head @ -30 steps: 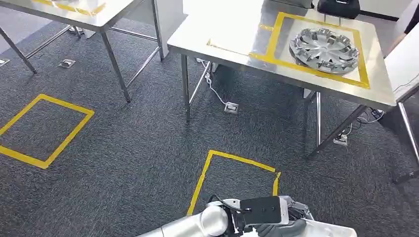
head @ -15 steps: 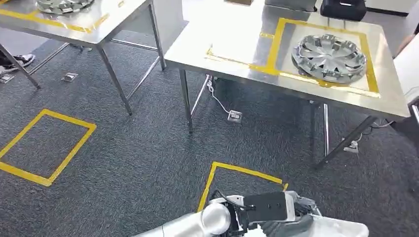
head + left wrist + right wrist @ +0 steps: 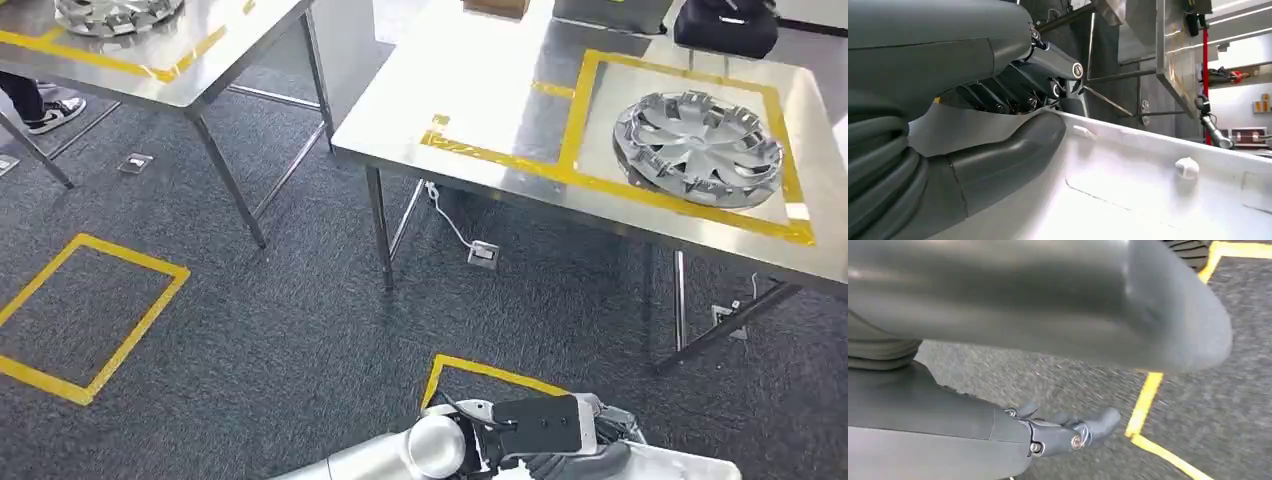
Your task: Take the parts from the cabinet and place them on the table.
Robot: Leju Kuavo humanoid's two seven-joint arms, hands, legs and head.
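Down at the bottom edge of the head view, the left hand (image 3: 575,455) grips the near end of a white plastic part (image 3: 680,467), a smooth moulded panel. From the left wrist, its grey thumb lies along the top face of the white part (image 3: 1148,190) and its dark fingers (image 3: 1013,95) curl over the far rim, so the panel is clamped between them; a small round white stud stands up from its surface. The right hand (image 3: 1063,432) hangs over the speckled dark grey carpet (image 3: 1238,365) with its fingers stretched out and nothing in them. Ahead stands a steel table (image 3: 480,90) with a brushed, shiny top marked by yellow tape, and a round silver hubcap (image 3: 698,147) with curved spokes lies inside the taped square, well apart from the held panel. Another hubcap (image 3: 115,12) sits on a second steel table (image 3: 200,70) to the left. Yellow tape squares (image 3: 85,315) mark the carpet.
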